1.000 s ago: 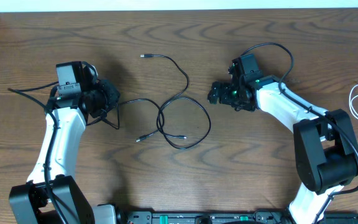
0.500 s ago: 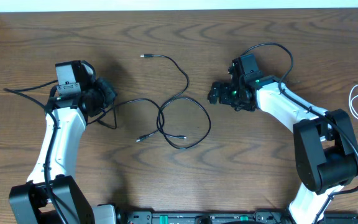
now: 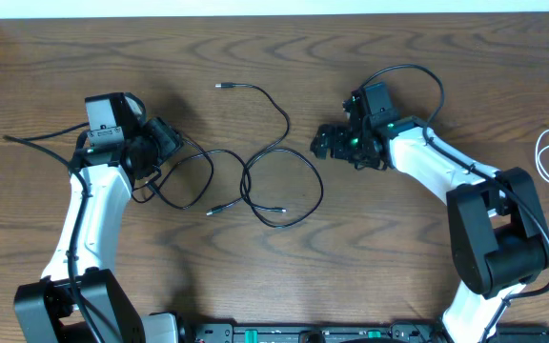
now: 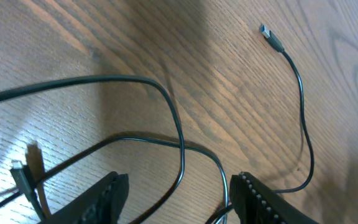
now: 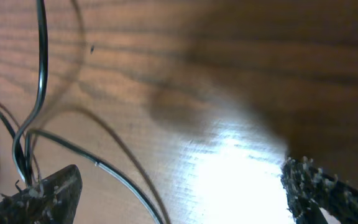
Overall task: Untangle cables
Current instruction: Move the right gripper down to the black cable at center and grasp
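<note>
The black cable (image 3: 245, 181) lies in loose loops across the middle of the table, with one plug end (image 3: 220, 86) further back. Its left loop rests just below my left gripper (image 3: 165, 143). In the left wrist view that gripper (image 4: 179, 199) is open, and strands of the black cable (image 4: 178, 124) run loose between its fingers (image 4: 107, 194). My right gripper (image 3: 322, 145) hovers open just right of the loops; its wrist view shows the gripper (image 5: 179, 193) wide apart over bare wood with the black cable (image 5: 40, 62) to the left. The white cable (image 3: 546, 152) is coiled at the far right edge.
The arms' own thicker black wires (image 3: 417, 71) arch over each wrist. The table's back edge (image 3: 274, 13) meets a white wall. A black rail (image 3: 303, 333) runs along the front edge between the two arm bases.
My left gripper has opened and let go of the black cable, whose left loop has dropped and spread wider on the table. The right gripper has edged slightly left.
</note>
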